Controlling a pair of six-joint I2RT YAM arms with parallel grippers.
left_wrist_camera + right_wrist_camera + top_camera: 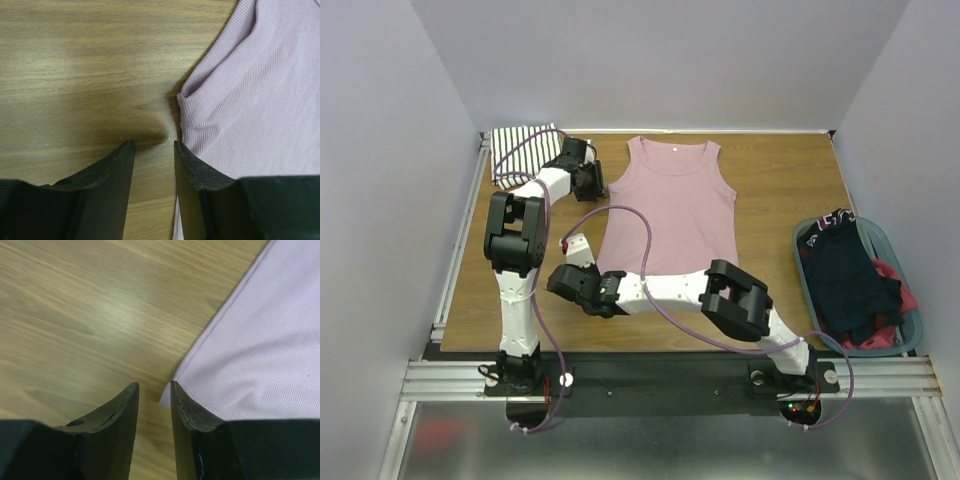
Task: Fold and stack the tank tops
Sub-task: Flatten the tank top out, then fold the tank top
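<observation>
The plain dusty pink tank top (670, 205) lies spread flat in the middle of the table, neck toward the back. The striped tank top (525, 150) sits folded at the back left corner. My left gripper (595, 185) is low at the pink top's left armhole edge; in the left wrist view it (154, 143) is open over bare wood, its right finger on the edge of the pink fabric (250, 100). My right gripper (582, 250) is at the pink top's lower left corner; it (153, 385) is open, with the hem corner of the pink top (260, 355) just ahead of the gap.
A blue-grey basket (910, 300) at the right edge holds a dark navy garment (845, 275) and a red garment (890, 275). A metal rail (460, 240) runs along the table's left side. Grey walls close in the back and sides.
</observation>
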